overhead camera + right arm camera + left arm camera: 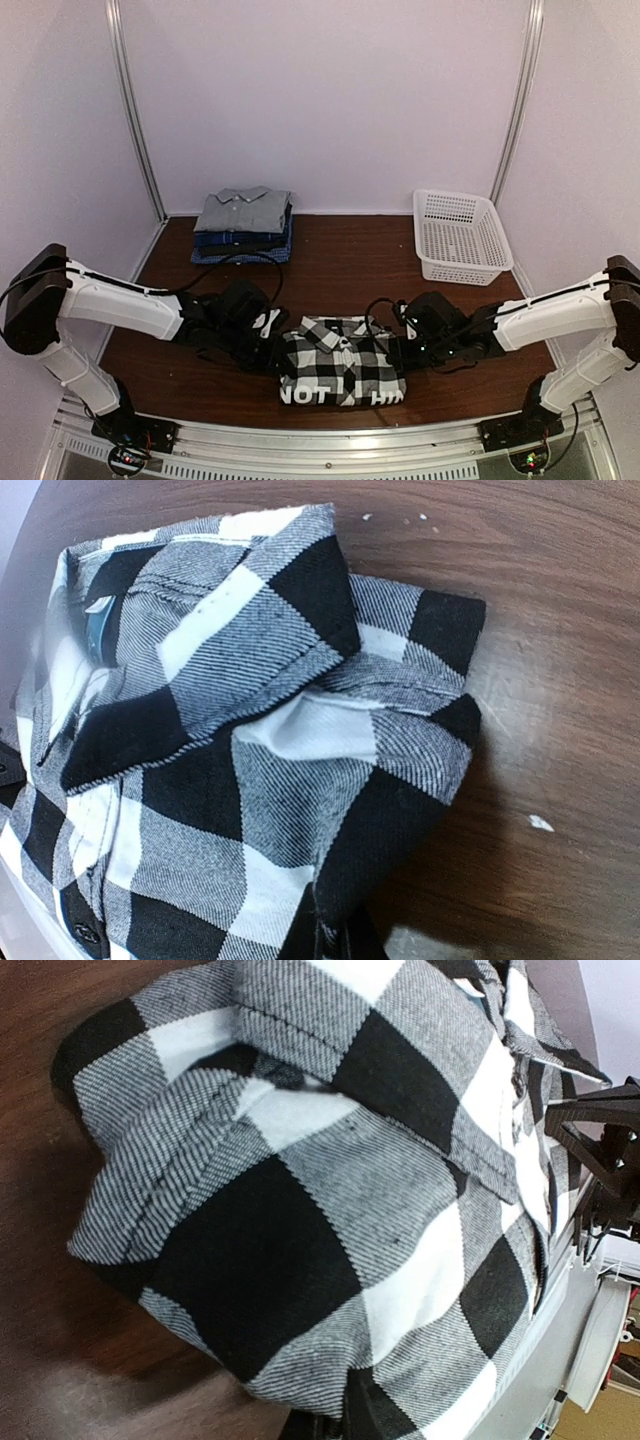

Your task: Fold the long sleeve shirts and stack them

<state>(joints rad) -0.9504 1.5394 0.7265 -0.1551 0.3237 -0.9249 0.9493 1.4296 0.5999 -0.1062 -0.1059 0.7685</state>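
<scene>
1. The folded black-and-white check shirt (pixel 340 368) lies near-centre on the table (pixel 340 270). The left claw (pixel 268 346) and right claw (pixel 406 346) are clamped on its opposite side edges.
2. Lift both together and level, so the folds hold.
3. Set it on the grey-topped shirt stack (pixel 243 225), far-left.

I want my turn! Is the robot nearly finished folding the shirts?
Nearly. Done: a pile with a grey shirt on top sits at the back. In hand: the left fingers and right fingers pinch the folded black-and-white check shirt by its sides. Left: putting it on the pile.
</scene>
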